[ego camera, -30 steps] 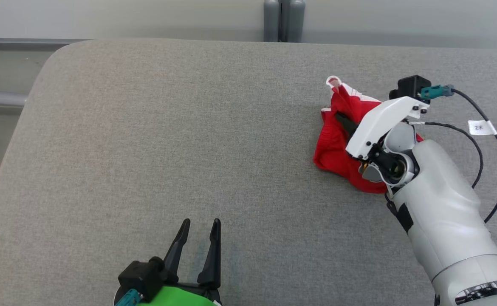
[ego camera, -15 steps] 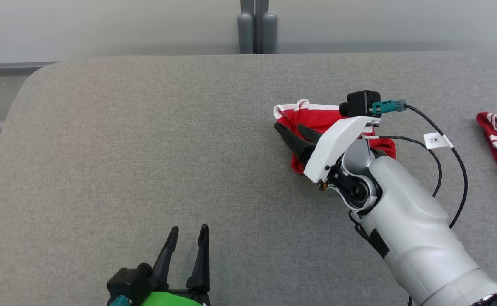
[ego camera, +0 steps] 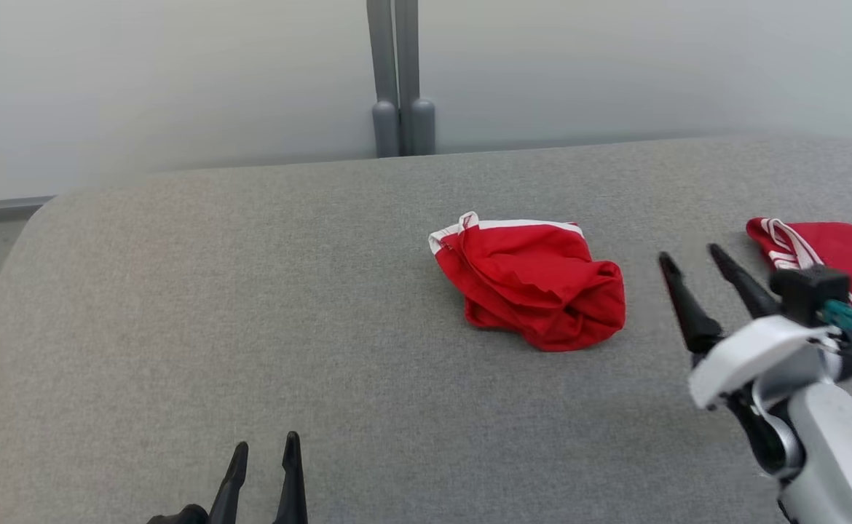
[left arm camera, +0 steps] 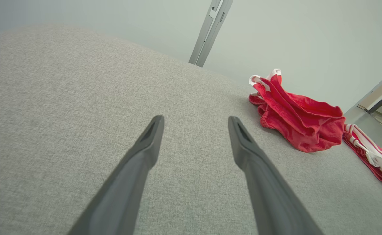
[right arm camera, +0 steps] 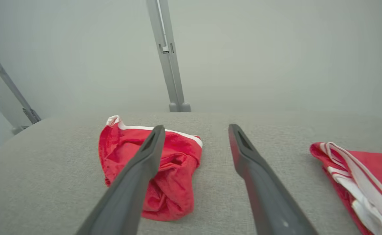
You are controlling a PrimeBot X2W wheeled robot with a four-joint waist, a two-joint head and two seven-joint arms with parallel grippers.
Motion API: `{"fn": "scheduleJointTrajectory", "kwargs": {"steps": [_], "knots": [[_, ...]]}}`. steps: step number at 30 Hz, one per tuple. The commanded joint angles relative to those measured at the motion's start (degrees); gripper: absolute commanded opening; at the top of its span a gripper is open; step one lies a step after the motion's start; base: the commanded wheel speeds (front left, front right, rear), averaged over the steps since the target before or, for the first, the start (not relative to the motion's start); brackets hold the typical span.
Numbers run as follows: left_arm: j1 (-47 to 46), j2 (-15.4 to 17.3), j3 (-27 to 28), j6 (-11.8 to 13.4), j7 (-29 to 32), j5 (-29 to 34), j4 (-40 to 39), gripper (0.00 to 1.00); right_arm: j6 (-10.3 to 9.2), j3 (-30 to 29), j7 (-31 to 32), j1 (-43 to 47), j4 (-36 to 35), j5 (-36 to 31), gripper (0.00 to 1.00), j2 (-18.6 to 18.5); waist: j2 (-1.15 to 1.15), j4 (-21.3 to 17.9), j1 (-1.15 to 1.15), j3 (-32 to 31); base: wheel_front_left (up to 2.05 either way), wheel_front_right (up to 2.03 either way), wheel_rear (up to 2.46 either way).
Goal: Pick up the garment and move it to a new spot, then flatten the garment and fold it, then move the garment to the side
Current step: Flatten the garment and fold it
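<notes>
Red garment (ego camera: pixel 535 291) lies bunched, long axis from white-trimmed far-left end to near-right; folds hide its shape. Left gripper (ego camera: pixel 266 441), cut off below, and right gripper (ego camera: pixel 689 253) gape empty.

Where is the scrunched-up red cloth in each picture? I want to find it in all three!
Head view: the crumpled red garment lies on the grey table, a little right of the middle.
Left wrist view: it sits at the upper right.
Right wrist view: it is left of the middle, partly behind one dark finger.
Shared landmark: the grey post behind the table.
</notes>
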Motion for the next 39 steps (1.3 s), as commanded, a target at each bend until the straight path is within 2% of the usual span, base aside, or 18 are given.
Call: {"fn": "scheduleJointTrajectory", "kwargs": {"steps": [1,5,10,16,22,32,35,36,37,38,39], "knots": [[0.66,0.21,0.64,-0.19,0.0,0.42,-0.38,1.0,0.02,-1.61,-1.79,2.38,0.02,-1.23,1.0,0.13,0.0,-1.28,0.0,-1.26,0.0,0.0,0.0],[1.34,0.22,2.56,-0.41,0.0,0.71,-1.36,1.0,0.01,-7.08,-7.97,7.29,2.33,-6.33,1.0,-1.84,0.0,-1.5,0.0,-1.95,0.0,0.0,0.0],[2.28,0.21,5.58,-0.55,0.0,2.27,-2.61,1.0,0.01,-12.41,-11.25,12.58,4.46,-9.19,1.0,-0.88,0.0,-1.18,0.0,-3.17,0.0,0.0,0.0],[3.5,0.2,9.03,-0.92,0.01,5.44,-3.3,1.0,0.01,-18.05,-11.28,18.48,-2.37,-12.43,1.0,2.79,0.0,-0.91,0.0,-3.49,0.0,0.0,0.0],[3.63,0.21,9.79,-2.26,0.01,7.94,-2.74,1.0,0.01,-18.02,-11.3,20.29,-5.54,-13.59,1.0,4.52,0.0,-0.95,0.0,-3.34,0.0,0.0,0.0],[2.95,0.21,9.86,-2.56,0.0,9.42,-2.98,1.0,0.01,-17.48,-11.31,20.24,-5.05,-13.49,1.0,4.89,0.0,-0.67,0.0,-3.0,0.0,0.0,0.0],[2.1,0.21,9.46,-2.54,0.01,9.51,-3.2,1.0,0.01,-16.78,-11.31,17.81,-4.82,-13.09,1.0,4.63,0.0,-0.46,0.0,-1.93,0.0,0.0,0.0],[1.73,0.21,9.36,-2.56,0.01,9.43,-3.25,1.0,0.01,-16.31,-11.31,16.92,-4.48,-13.01,0.78,4.42,0.0,-0.36,0.0,-1.44,0.0,0.0,0.0],[1.23,0.21,9.03,-2.67,0.01,9.54,-3.18,1.0,0.01,-15.31,-11.3,15.65,-3.37,-12.84,0.32,4.13,0.0,-0.16,0.0,-0.8,0.0,0.0,0.0],[0.81,0.21,8.69,-2.82,0.01,9.69,-3.08,1.0,0.01,-14.49,-11.3,14.39,-2.35,-12.78,0.0,3.85,0.0,0.07,0.0,-0.23,0.0,0.0,0.0],[0.33,0.21,8.38,-2.86,0.0,9.8,-2.98,1.0,0.01,-13.34,-11.3,12.43,-0.6,-12.95,0.0,3.4,0.0,0.37,0.0,0.49,0.0,0.0,0.0]]}}
